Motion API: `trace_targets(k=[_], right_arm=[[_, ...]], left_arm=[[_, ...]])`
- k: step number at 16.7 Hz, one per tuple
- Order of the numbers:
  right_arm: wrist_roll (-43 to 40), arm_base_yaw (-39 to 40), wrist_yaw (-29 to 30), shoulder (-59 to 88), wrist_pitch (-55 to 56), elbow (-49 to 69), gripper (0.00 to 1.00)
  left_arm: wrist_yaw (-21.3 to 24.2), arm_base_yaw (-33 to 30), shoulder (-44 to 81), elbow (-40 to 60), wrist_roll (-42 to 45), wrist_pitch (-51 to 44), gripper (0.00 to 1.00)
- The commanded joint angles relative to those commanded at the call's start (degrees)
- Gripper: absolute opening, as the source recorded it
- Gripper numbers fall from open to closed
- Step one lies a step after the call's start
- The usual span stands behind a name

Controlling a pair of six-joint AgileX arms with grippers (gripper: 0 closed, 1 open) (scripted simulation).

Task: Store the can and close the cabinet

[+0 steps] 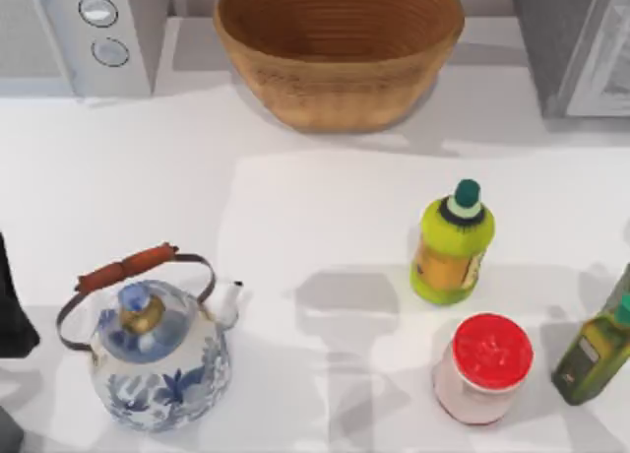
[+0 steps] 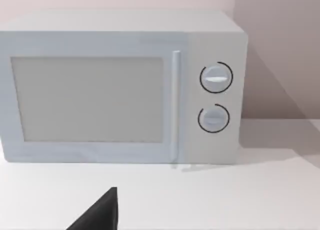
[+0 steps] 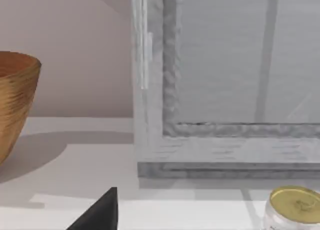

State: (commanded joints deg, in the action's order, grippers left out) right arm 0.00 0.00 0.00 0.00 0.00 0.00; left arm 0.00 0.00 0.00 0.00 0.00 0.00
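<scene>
The table (image 1: 295,207) is white and carries the items below, listed from left to right.

1. Left arm (image 1: 12,315): a dark part of it sits at the left edge of the table, near side, just left of the kettle. In the left wrist view a dark wedge of the left gripper (image 2: 100,215) sits low over the bare table and faces the microwave. How far this gripper is open cannot be told, and nothing is seen in its hold.
2. Microwave (image 1: 89,34): far left corner, door shut, with two round dials (image 2: 215,78) one above the other beside the door.
3. Kettle (image 1: 157,350): near left, upright, blue-and-white floral body, with a wire handle and a reddish grip.
4. Woven bowl (image 1: 340,49): far centre, upright.
5. Yellow-green bottle (image 1: 451,246): right of centre, with a dark green cap.
6. Red-lidded jar (image 1: 482,369): near side, just beside the yellow-green bottle.
7. Olive-green bottle (image 1: 594,355): right edge, close to the red-lidded jar.
8. Cabinet (image 1: 581,44): far right corner, grey frame with a pale front panel.
9. Can (image 3: 295,207): gold top, upright on the table just in front of the cabinet, outside it.
10. Right gripper (image 3: 100,215): a dark wedge over the table, facing the cabinet, apart from the can. Its opening cannot be told
</scene>
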Motion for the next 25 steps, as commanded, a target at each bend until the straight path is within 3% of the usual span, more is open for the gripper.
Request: trace_targets(k=[5,9,18,25], right_arm=[[-0.11,-0.71,-0.24,3.59,3.56,1.62,1.00],[-0.55,-3.18,-1.47,16.92,16.39,6.19,1.00],[-2.70,-12.65,-8.39,73.61,59.19,14.94,1.00],[-4.59,-19.59,-15.50,106.04,77.45,15.04,1.00]], left_arm=[[0.00,0.00,0.00,0.00,0.00,0.00,1.00],[0.00,0.00,0.00,0.00,0.00,0.00,1.00],[0.00,0.00,0.00,0.00,0.00,0.00,1.00],[0.00,0.00,0.00,0.00,0.00,0.00,1.00]])
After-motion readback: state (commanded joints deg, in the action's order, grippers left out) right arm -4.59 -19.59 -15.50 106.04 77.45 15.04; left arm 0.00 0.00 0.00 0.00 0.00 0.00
